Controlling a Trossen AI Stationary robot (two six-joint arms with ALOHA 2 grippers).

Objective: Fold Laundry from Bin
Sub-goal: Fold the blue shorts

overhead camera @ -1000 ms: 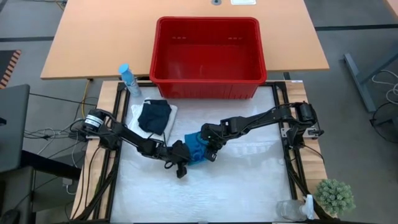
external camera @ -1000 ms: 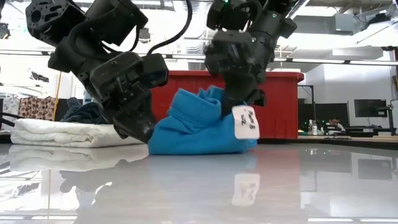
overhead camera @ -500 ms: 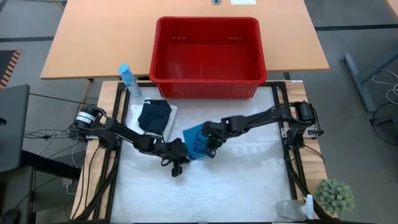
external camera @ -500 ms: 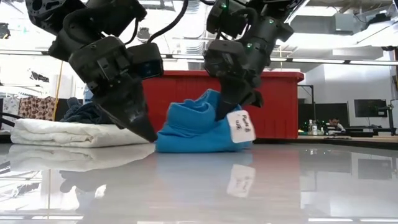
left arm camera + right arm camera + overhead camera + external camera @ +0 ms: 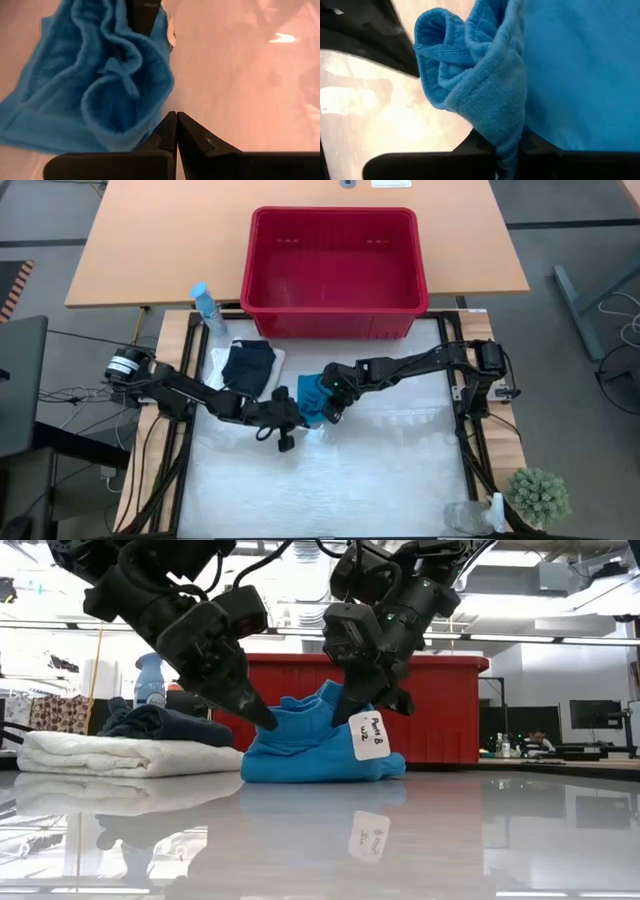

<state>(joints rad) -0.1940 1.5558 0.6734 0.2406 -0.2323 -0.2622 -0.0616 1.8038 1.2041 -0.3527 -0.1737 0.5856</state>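
The teal-blue cloth (image 5: pixel 312 400) lies bunched near the middle of the white table, a white tag (image 5: pixel 367 735) hanging from it. My right gripper (image 5: pixel 505 142) is shut on it from above. My left gripper (image 5: pixel 268 722) is shut with nothing between its fingers, its tip right beside the cloth's upper left edge (image 5: pixel 150 115). A dark navy item (image 5: pixel 248 367) lies on a folded white cloth (image 5: pixel 110 752) at the left. The red bin (image 5: pixel 333 272) stands at the far edge. My left gripper's shut tip (image 5: pixel 176 120) is next to a rolled fold of the teal cloth; I cannot tell whether it touches. My right gripper pinches a bunched fold of several layers (image 5: pixel 502 125) at the cloth's top between its two fingers, slanting down from the table's right. The fold is drawn up and the cloth's lower part (image 5: pixel 320 768) rests on the table.
A blue spray bottle (image 5: pixel 204 307) stands at the far left by the bin. A small potted plant (image 5: pixel 538 495) and a clear jar (image 5: pixel 465 516) sit at the near right corner. The table's near half is bare white surface (image 5: pixel 340 480).
My left gripper, shut throughout, has risen off the table and rolled, its tip now at the height of the cloth's top. My right gripper has drawn the teal cloth a little toward the far left, its lower part sliding along the table.
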